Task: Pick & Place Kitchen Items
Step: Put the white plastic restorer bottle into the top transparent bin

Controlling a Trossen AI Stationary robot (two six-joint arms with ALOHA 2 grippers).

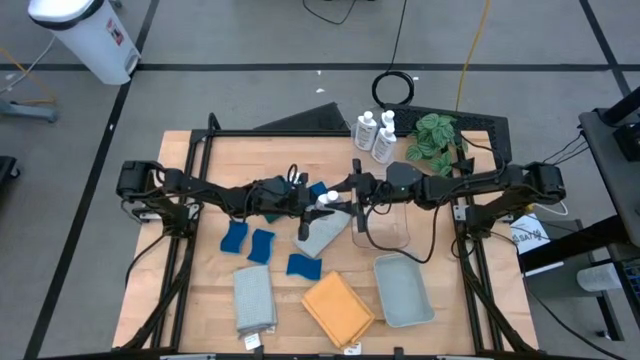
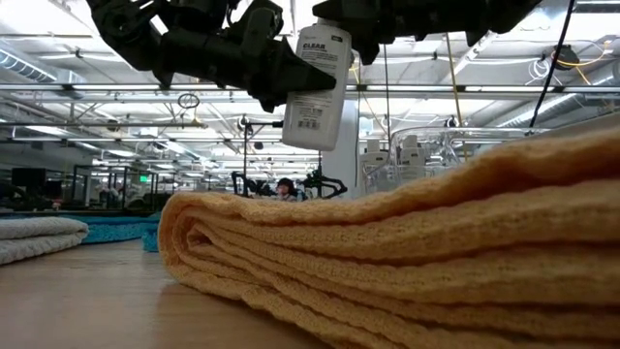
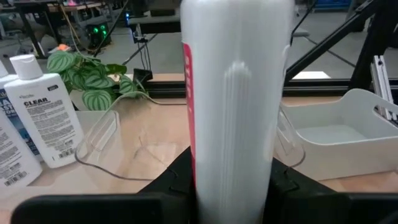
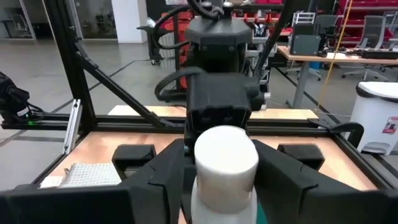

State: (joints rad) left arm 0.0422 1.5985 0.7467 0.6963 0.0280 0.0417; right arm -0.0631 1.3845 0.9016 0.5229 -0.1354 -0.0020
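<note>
A small white bottle [image 2: 315, 82] hangs upright above the middle of the table, between my two grippers. My left gripper [image 1: 310, 203] reaches in from the table's left and is shut on the bottle's body [image 3: 236, 93]. My right gripper [image 1: 348, 195] comes from the table's right and is closing around the bottle's white cap [image 4: 225, 155]. Three more white bottles [image 1: 375, 135] stand at the table's far edge. Below lie blue sponges [image 1: 248, 241], a grey cloth [image 1: 254, 298], a second grey cloth [image 1: 325, 235] and an orange cloth [image 1: 337, 308]. My left gripper pinches the bottle's body [image 3: 236, 149] between its two fingers, which come level from the table's left. The bottle stands upright in the hold, lifted clear of the table. My right gripper has the bottle's cap [image 4: 225, 152] between its two fingers, one on each side. They come level from the table's right, at the bottle's top end.
A clear plastic bin [image 1: 385, 225] stands just right of the grippers, with a pale tray [image 1: 403, 290] nearer the front. A green plant [image 1: 435, 135] sits at the far right, next to the standing bottles. The orange cloth fills the foreground of the low view.
</note>
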